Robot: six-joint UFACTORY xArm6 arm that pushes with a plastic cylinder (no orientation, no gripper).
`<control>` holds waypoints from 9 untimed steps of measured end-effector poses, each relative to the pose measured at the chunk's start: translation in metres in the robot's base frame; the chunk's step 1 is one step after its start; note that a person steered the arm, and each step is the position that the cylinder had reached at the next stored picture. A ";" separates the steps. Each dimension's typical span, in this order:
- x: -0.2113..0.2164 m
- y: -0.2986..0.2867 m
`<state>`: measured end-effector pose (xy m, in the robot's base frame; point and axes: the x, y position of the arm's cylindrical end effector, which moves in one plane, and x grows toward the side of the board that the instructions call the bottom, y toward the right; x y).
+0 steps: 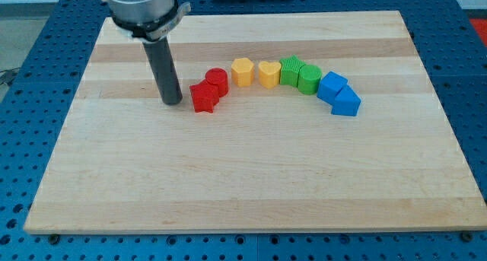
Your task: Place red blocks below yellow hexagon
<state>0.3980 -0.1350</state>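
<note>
On the wooden board point(251, 177), an arc of blocks runs across the middle. At its left end, my tip point(172, 102) stands just left of the red star point(203, 97), which touches the red cylinder point(217, 81). Right of them sits the yellow hexagon point(242, 71). No pincer exists; no writing shows.

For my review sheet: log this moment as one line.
my tip: left of red star | red cylinder: left of yellow hexagon | reds not yet below
</note>
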 end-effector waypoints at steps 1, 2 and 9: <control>-0.018 0.004; -0.022 0.015; -0.029 0.077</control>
<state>0.3693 -0.0581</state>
